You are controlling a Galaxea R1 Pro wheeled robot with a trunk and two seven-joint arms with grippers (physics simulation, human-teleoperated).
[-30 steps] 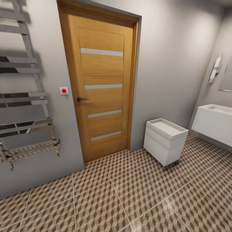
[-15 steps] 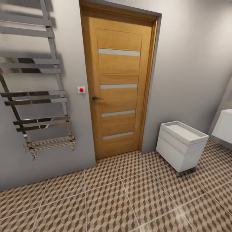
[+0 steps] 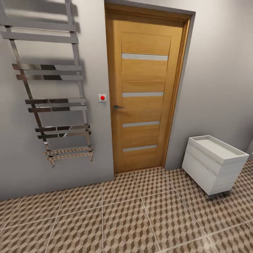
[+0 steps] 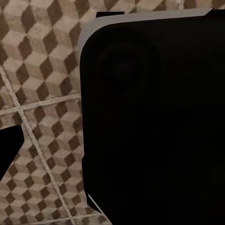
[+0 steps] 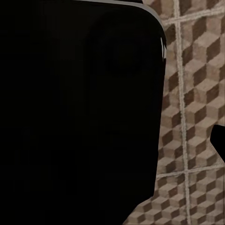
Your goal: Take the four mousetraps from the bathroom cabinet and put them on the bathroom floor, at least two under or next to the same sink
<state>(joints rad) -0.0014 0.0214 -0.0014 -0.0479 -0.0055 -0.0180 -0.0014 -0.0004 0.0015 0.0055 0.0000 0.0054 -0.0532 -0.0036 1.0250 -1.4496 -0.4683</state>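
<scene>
From the head, the whole picture is sliding rightward against a second ago: the camera is swinging left, so the sink is leaving sight and the cabinet (image 3: 215,163) is sitting at the right edge by the door (image 3: 144,95). Its tray top is looking bare; no mousetraps are showing. Open bathroom floor (image 3: 133,218) is lying before it.

Both wrist views are looking down past dark housing onto tiles (image 4: 37,93), (image 5: 192,93). Neither hand's grip can be told.
</scene>
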